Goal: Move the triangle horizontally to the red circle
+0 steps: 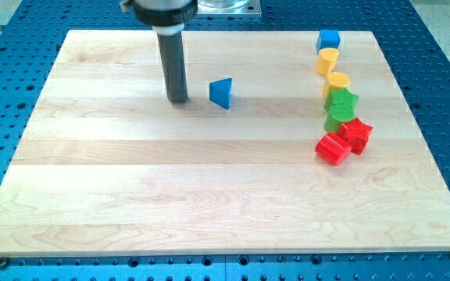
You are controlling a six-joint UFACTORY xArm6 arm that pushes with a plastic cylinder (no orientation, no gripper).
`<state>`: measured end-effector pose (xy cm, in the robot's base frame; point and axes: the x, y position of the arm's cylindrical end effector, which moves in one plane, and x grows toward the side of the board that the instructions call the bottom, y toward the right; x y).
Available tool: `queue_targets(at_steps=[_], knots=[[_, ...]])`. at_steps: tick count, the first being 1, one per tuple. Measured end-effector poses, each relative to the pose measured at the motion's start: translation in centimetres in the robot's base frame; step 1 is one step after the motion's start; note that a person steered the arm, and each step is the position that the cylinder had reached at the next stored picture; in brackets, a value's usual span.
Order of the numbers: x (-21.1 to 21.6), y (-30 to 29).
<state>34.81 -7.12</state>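
My tip rests on the board, a bare rod with nothing gripped, just left of the blue triangle and near it, contact uncertain. The red circle lies well right and lower, touching a red star. Likely trouble: an off-centre push spins the triangle aside — or it runs into the green blocks to the right.

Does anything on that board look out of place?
Only the blue triangle, sitting alone near the view's top middle beside my tip, apart from the other blocks clustered at the right. Nothing looks damaged or spilled.
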Motion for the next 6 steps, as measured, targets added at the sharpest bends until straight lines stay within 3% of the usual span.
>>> queue_targets(at_steps=[1,2,4,5,6], knots=[[-0.5,6.1],[3.2,10.7],[13.5,14.6],[9.6,10.0],[9.4,7.4]])
